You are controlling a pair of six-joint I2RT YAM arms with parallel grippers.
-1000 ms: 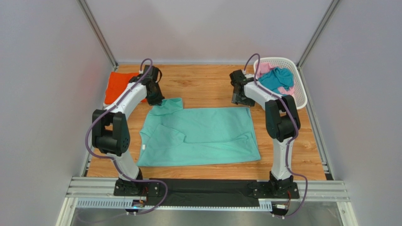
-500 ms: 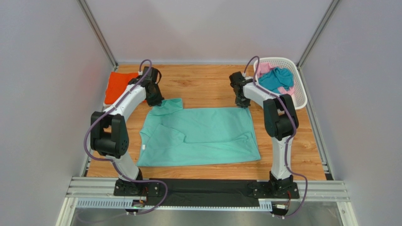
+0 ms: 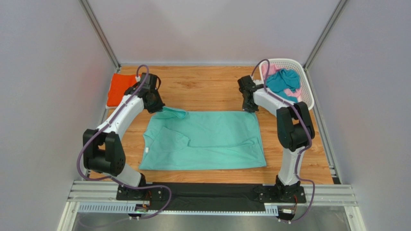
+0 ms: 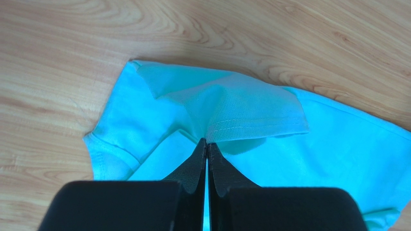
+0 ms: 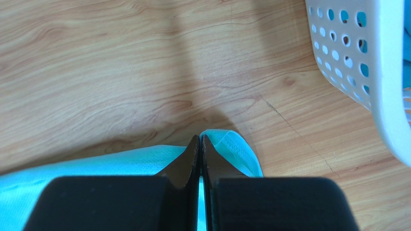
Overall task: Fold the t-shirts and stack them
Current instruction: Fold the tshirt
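Note:
A mint-green t-shirt (image 3: 207, 139) lies spread on the wooden table, its far-left sleeve (image 4: 226, 103) lifted and curled over. My left gripper (image 4: 207, 140) is shut on that sleeve's hem at the shirt's far-left corner (image 3: 169, 111). My right gripper (image 5: 200, 136) is shut on the shirt's far-right corner (image 5: 231, 144), which puckers up beside the fingers. In the top view that gripper (image 3: 250, 109) sits at the shirt's far edge. An orange t-shirt (image 3: 117, 88) lies folded at the far left. Teal (image 3: 283, 80) and pink (image 3: 270, 70) t-shirts fill the basket.
The white slotted plastic basket (image 3: 308, 98) stands at the far right, its wall (image 5: 381, 72) close to my right gripper. Grey walls and metal posts enclose the table. Bare wood lies between the two grippers along the far side.
My right gripper shut on the shirt's far-right corner. My left arm kept hold of the sleeve, which now curls over the shirt.

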